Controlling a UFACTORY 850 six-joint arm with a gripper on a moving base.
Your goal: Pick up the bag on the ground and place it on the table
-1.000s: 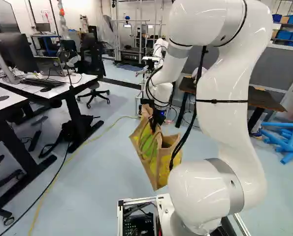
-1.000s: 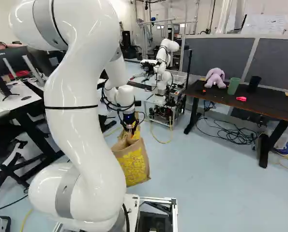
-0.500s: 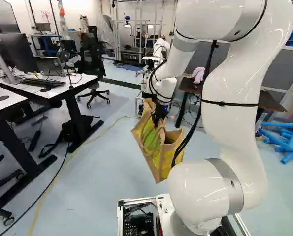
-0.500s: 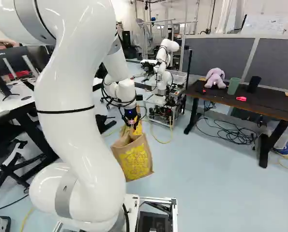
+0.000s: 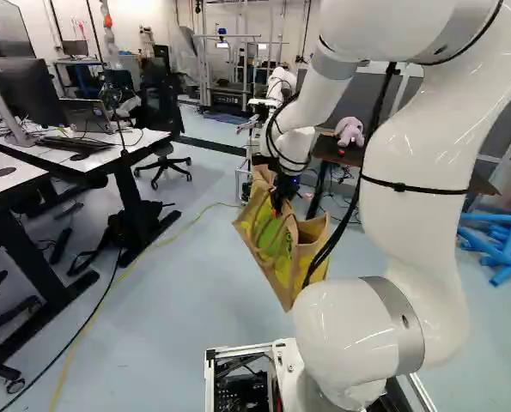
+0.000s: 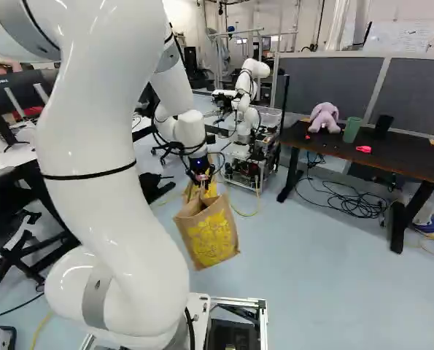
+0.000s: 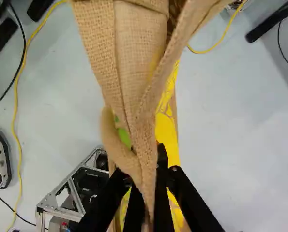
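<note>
In the left base view my gripper (image 5: 281, 202) is at the top of the tan burlap bag (image 5: 311, 253), which hangs tilted in the air with green and yellow print. The right base view shows the gripper (image 6: 201, 181) above the same bag (image 6: 211, 237). Seen from the wrist, the gripper (image 7: 151, 186) is shut on the bag's handle cloth (image 7: 144, 140), pinched between both fingers. The dark table (image 6: 413, 162) stands at the right of the right base view, apart from the bag.
On the dark table are a purple plush toy (image 6: 324, 117), a green cup (image 6: 352, 130), a black cup (image 6: 383, 126) and a red item (image 6: 363, 149). Another robot (image 6: 247, 109) stands beyond the bag. Cables (image 6: 355, 203) lie beneath the table; a white desk (image 5: 109, 154) stands left.
The arm has moved mainly upward, and the bag has moved with it, rising slightly. The base has not moved.
</note>
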